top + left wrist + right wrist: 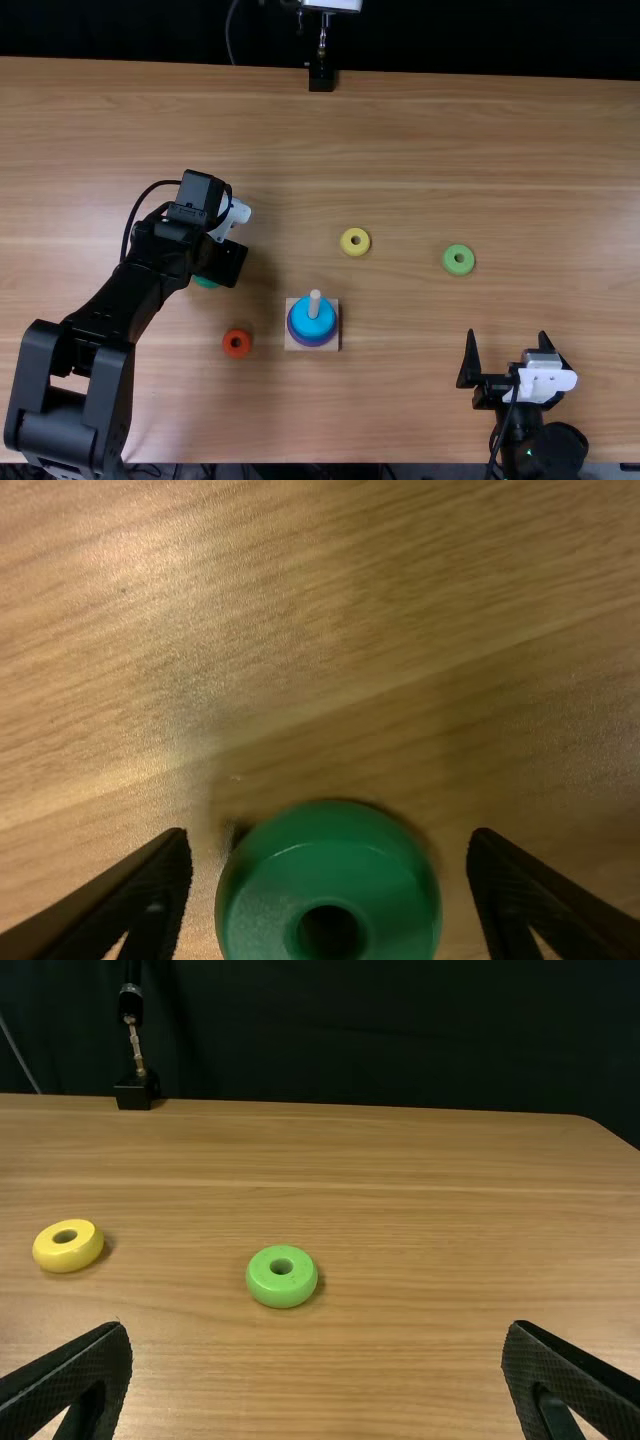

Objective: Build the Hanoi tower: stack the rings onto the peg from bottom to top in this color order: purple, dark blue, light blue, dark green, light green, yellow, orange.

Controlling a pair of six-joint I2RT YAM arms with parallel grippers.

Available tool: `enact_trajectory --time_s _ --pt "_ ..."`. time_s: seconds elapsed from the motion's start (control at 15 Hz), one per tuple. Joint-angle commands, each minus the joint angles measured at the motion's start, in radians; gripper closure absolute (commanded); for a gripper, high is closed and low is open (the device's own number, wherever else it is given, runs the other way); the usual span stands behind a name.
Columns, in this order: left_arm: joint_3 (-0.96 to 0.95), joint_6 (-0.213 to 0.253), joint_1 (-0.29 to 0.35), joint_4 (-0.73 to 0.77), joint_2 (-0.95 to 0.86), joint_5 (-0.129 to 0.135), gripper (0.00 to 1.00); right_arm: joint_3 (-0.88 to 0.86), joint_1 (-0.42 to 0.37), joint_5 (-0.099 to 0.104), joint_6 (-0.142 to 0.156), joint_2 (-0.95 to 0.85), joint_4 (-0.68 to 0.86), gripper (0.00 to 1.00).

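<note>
Left gripper (222,262): Over on the left side of the table (520,150), we had it right over the dark green ring (328,880), fingers released, 1 to each side, with wood showing between them and the rim.
Dark green ring: On the table it sat, hole up, and from the top view we caught a sliver of its edge beside the gripper.
Base (333,345): Square and wooden, this was our centrepiece, peg (315,303) standing upright in it.
Stack: We saw the light blue ring (303,320) uppermost around the peg and the purple ring (299,339) below; whether dark blue sat between those 2, we couldn't tell.
Orange ring (237,352): Near the base, to its left, we found it flat on the wood.
Yellow ring (355,251): That 1 lay beyond the base and a touch to the right.
Light green ring (459,270): Well apart from the stack, out to the right, it lay flat too.
Right gripper (507,342): By the near edge, we had these 2 fingers released and spread wide, the light green ring beyond them.
Far edge: We had a small black stand (321,78) there, a dark curtain (470,38) behind.
</note>
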Motion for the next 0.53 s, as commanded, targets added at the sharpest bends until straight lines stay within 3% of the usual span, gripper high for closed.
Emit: enact_trajectory --time_s 0.0,0.47 --pt "-0.019 -0.010 -0.005 -0.005 0.016 0.007 0.00 -0.030 -0.006 0.009 -0.002 -0.011 -0.003 0.00" --pt "-0.015 -0.008 -0.005 -0.079 0.016 0.009 0.00 -0.030 -0.006 0.009 -0.002 -0.011 -0.005 0.00"
